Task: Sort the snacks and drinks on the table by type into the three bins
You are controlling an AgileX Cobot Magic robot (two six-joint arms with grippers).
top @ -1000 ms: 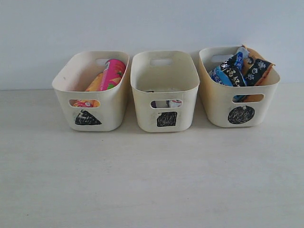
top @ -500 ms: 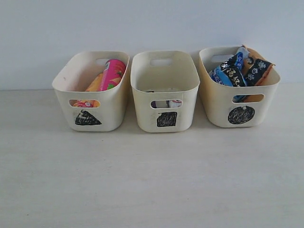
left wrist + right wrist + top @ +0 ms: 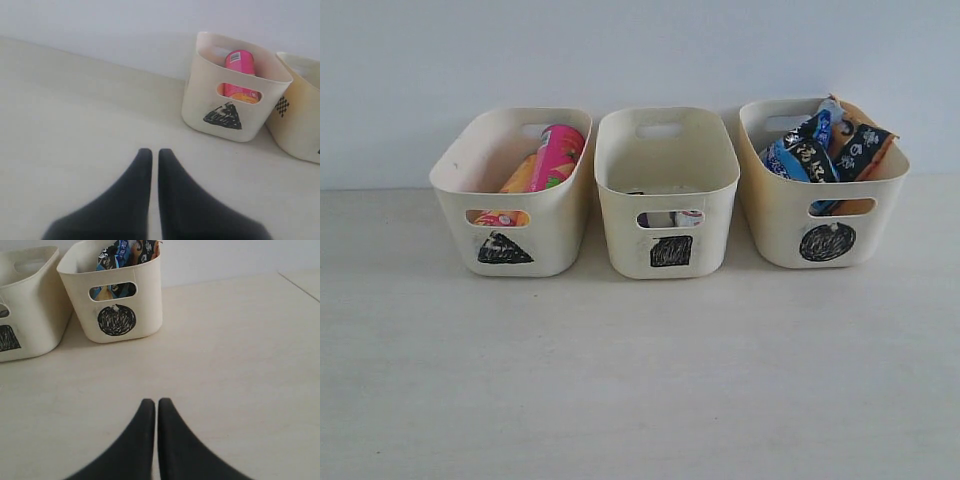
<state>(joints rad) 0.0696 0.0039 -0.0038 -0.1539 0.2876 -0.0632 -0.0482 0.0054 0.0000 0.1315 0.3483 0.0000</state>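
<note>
Three cream bins stand in a row at the back of the table (image 3: 640, 380). The triangle bin (image 3: 510, 235) holds the pink chip cylinder (image 3: 557, 155) and the yellow one (image 3: 520, 175). Through the slot of the square bin (image 3: 667, 235) the two small cartons (image 3: 670, 218) barely show. The circle bin (image 3: 825, 235) holds the blue bag (image 3: 800, 155) and the orange-black bag (image 3: 863, 150). Neither gripper shows in the exterior view. My left gripper (image 3: 151, 151) is shut and empty, well short of the triangle bin (image 3: 227, 100). My right gripper (image 3: 152, 401) is shut and empty, short of the circle bin (image 3: 117, 305).
A pale wall rises right behind the bins. The table's far right edge (image 3: 300, 282) shows in the right wrist view. The square bin (image 3: 25, 310) stands close beside the circle bin, with narrow gaps between all three tubs.
</note>
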